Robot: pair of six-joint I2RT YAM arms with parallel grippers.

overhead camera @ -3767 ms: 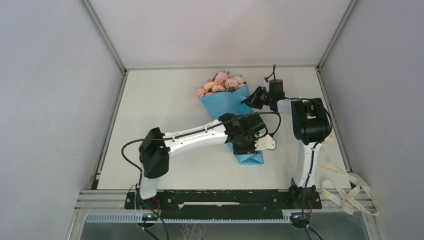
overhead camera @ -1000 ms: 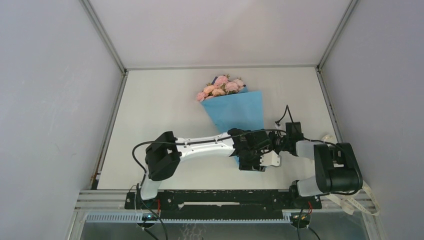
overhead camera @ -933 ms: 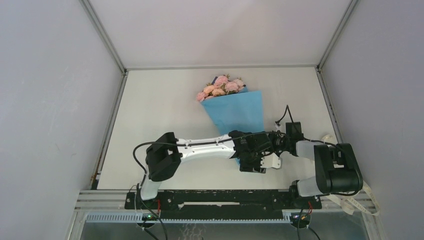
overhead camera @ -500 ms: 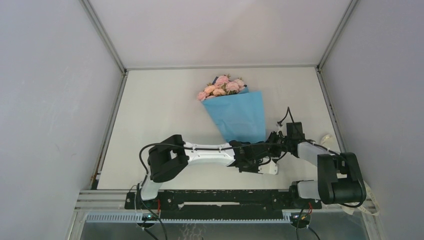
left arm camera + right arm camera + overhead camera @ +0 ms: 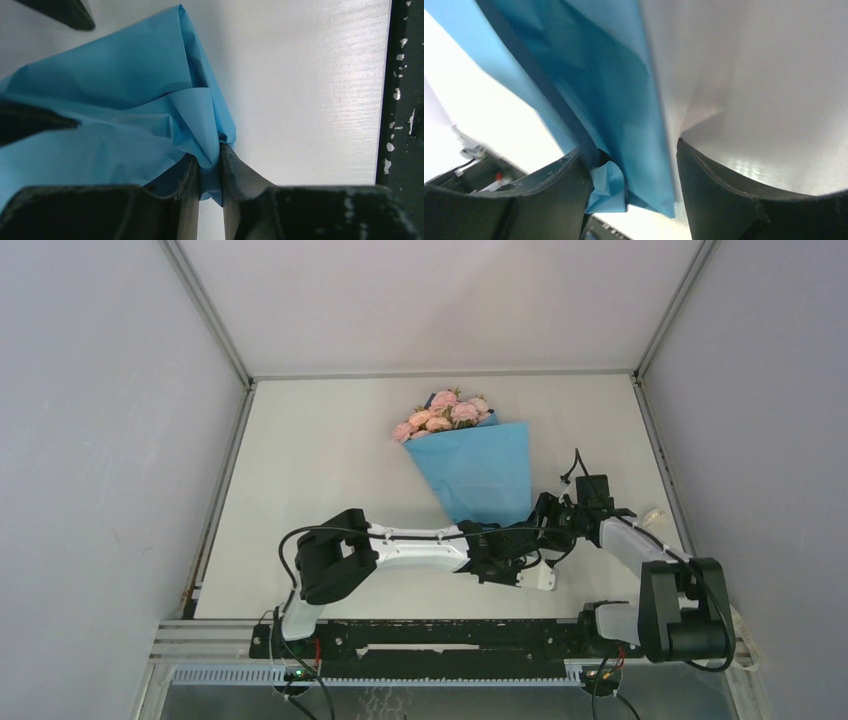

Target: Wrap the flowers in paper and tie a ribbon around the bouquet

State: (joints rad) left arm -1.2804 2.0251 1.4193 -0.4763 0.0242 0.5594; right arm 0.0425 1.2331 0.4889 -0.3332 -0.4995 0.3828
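at the near edge of the white worktop (image 5: 320, 465), right of its middle, the black two-finger left gripper (image 5: 210, 161) is seen pressed together on a crumpled fold of light-blue wrapping paper (image 5: 115, 100). the fold is pinched between both fingers (image 5: 187, 200) at the narrow tail of the wrap, with bare worktop showing just beside it. a little farther in and to the right, the black two-finger right gripper (image 5: 629, 150) is held with its jaws spread wide. the same blue paper runs through the gap between them (a dark navy strip, the sheet's other face, shows along one fold). whether either finger presses on the paper cannot be told. beyond both grippers, the bouquet (image 5: 478, 475), a light-blue paper cone, is laid flat on the worktop and widens toward the far edge. the pale pink artificial roses with green leaves (image 5: 445, 412) are shown at its wide end, near the middle of the far edge but short of it.
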